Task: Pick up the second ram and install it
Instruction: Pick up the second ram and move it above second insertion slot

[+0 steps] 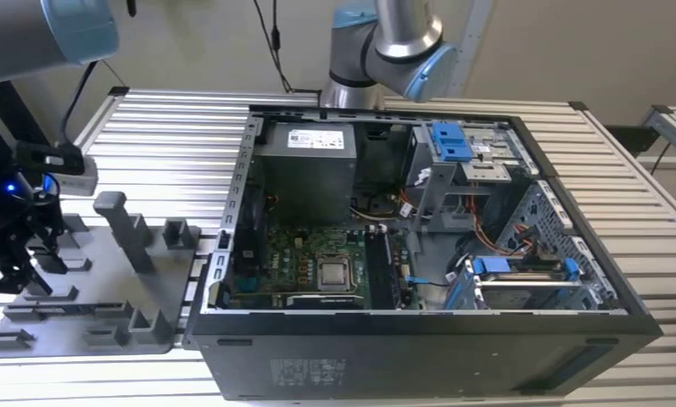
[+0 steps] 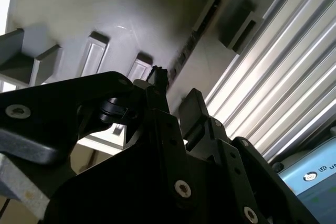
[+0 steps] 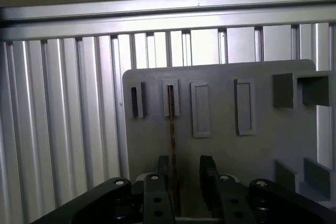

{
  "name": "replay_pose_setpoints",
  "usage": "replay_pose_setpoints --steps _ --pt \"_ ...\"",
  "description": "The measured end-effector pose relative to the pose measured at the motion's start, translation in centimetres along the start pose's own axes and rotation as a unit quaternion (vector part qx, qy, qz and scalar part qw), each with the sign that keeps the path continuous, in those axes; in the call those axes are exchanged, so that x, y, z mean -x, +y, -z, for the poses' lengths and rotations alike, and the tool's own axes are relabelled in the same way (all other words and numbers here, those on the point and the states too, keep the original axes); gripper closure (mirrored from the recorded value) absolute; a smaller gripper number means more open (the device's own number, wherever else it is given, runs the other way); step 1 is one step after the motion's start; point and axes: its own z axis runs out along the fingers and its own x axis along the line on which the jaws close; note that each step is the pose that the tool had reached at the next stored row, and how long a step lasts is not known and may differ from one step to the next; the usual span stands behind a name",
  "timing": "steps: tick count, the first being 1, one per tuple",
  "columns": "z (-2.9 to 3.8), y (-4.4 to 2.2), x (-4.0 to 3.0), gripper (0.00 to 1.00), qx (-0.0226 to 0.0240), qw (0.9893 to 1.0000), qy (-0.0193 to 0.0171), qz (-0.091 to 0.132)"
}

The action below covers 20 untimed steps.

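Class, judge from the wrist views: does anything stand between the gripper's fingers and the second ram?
Nothing visible does. In the first wrist view the second ram stands on edge in a slot of the grey holder plate. The gripper has its open fingers on either side of it, with only bare gap between.

The exterior view looks down from high at the computer case (image 1: pixel 428 348), with the grey holder plate (image 1: pixel 145 284) at the exterior view's left. Both wrist views look closely past the hand (image 3: pixel 185 169) onto that plate.
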Motion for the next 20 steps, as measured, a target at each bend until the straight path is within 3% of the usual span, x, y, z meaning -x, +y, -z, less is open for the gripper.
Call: replay_pose_setpoints --steps 20 --pt "-2.17 -0.02 -0.16 0.62 0.0002 1.0000 0.0003 0.002"
